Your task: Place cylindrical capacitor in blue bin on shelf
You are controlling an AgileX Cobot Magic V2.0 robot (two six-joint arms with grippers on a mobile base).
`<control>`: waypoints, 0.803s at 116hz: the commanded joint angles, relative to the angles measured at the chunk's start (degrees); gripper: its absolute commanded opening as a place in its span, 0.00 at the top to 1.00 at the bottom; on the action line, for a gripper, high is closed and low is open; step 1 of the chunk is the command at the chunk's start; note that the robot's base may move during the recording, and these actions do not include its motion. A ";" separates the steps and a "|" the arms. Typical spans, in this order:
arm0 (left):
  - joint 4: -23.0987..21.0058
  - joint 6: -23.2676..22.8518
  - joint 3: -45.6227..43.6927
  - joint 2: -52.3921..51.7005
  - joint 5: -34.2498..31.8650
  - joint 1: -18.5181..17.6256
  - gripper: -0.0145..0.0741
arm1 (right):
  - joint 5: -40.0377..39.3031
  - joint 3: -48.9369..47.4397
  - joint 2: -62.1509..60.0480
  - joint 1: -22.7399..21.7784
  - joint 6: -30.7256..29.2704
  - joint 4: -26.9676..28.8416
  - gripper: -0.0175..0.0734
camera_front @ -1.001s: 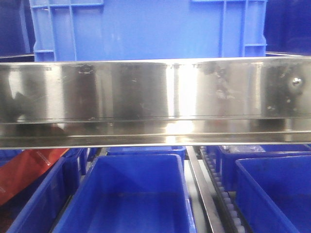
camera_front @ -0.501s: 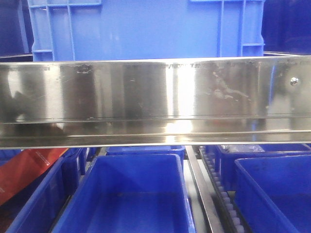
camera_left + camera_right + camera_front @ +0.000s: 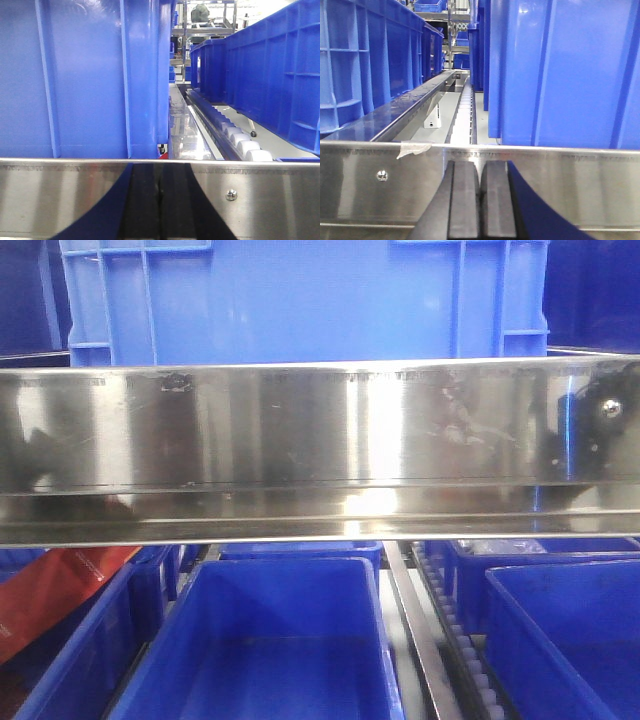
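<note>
Both the left gripper (image 3: 160, 200) and right gripper (image 3: 481, 200) are clenched empty before the shelf (image 3: 320, 430) rail, with blue bins (image 3: 300, 300) beyond; the capacitor, out of sight, is probably light, rigid and smooth, best pinched mid-body.

We're getting strong white glare blooming off the middle of the shelf (image 3: 320, 440) rail up front, everything there looking soft and hazy. Wrist views are coming through brighter and crisper, with far backgrounds blowing out.
</note>
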 commanded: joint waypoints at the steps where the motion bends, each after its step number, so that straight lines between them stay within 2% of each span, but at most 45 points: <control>1: -0.26 0.00 -0.08 -0.28 -0.89 0.10 0.96 | -1.72 0.15 -0.20 -0.36 -0.03 0.40 0.99; 93: -0.26 0.00 -0.08 -0.28 -0.89 0.10 0.96 | -1.72 0.15 -0.20 -0.36 -0.03 0.40 0.99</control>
